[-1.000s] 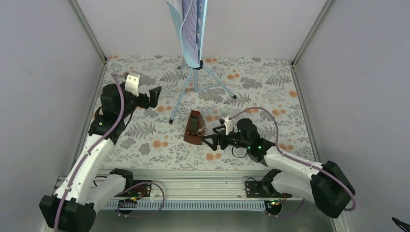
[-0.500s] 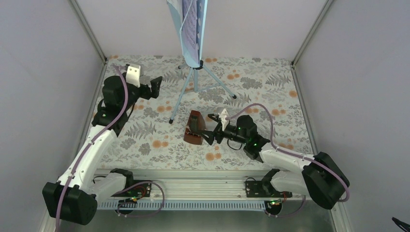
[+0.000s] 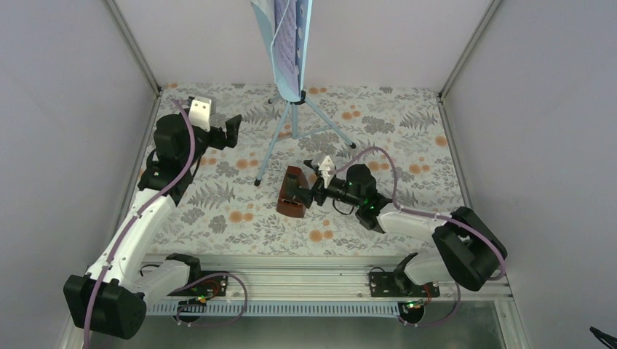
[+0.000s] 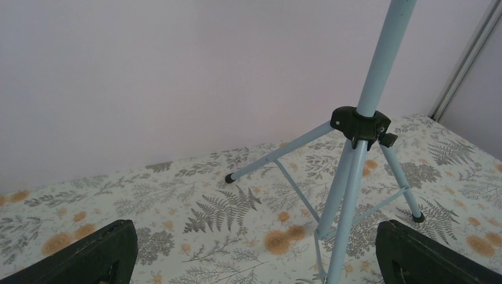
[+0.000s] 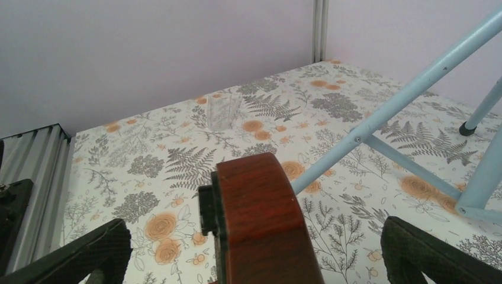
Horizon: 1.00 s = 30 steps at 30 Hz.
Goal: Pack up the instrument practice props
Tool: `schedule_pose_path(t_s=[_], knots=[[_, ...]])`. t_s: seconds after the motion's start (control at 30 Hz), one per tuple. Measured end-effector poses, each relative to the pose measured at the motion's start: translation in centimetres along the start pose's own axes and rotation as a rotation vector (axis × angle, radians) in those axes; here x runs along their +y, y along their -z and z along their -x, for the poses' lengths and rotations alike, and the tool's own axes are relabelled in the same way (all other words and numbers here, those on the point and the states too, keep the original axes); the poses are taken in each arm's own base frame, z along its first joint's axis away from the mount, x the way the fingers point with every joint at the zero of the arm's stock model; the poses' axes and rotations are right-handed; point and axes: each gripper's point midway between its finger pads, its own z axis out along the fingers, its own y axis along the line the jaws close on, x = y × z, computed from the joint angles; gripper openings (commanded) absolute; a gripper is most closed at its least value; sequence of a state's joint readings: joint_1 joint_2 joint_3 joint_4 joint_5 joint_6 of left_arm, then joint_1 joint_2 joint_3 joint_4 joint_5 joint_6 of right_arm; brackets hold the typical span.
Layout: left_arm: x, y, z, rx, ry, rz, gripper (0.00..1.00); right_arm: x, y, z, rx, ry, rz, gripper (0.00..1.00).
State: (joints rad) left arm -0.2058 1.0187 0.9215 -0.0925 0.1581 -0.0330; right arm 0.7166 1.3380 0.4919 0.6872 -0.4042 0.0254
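Observation:
The reddish-brown wooden metronome (image 3: 292, 193) stands upright mid-table. My right gripper (image 3: 304, 190) is open, one finger on each side of it with gaps; in the right wrist view the metronome (image 5: 266, 219) fills the space between the fingers of my right gripper (image 5: 260, 254). The pale-blue music stand (image 3: 294, 102) rises behind on tripod legs, with the printed sheet-music pages (image 3: 285, 33) on its desk. My left gripper (image 3: 233, 132) hangs open to the stand's left. Its own view shows the stand's pole and hub (image 4: 360, 122) ahead of my left gripper (image 4: 257, 260), nothing between the jaws.
A floral cloth (image 3: 393, 138) covers the table, with grey walls on three sides. An aluminium rail (image 3: 291, 270) runs along the near edge. A small clear cup (image 5: 224, 111) stands beyond the metronome. The stand's tripod leg (image 3: 268, 156) ends close to the metronome.
My right gripper has moved left up to the metronome and now straddles it. My left arm has lifted and swung a little toward the back, facing the stand.

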Motion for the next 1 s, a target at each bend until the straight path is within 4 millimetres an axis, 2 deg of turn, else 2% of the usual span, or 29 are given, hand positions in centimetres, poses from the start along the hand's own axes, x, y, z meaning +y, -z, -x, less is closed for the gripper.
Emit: schedule_pose_path(t_s=[0.5,0.77,1.0], knots=[[-0.1,-0.1,-0.3,0.007,0.001,-0.006,1.00,-2.4,-1.3,-1.9,0.022,-0.011,-0.073,1.00],[0.0,-0.4,-0.7,0.019,0.003,-0.007,1.00,-2.9,-1.2,-1.9,0.016,-0.013,-0.087,1.00],[0.0,-0.6,-1.0,0.032,-0.006,-0.006,1.00,-2.6,-1.5,-1.3,0.009,0.008,-0.050,1.00]])
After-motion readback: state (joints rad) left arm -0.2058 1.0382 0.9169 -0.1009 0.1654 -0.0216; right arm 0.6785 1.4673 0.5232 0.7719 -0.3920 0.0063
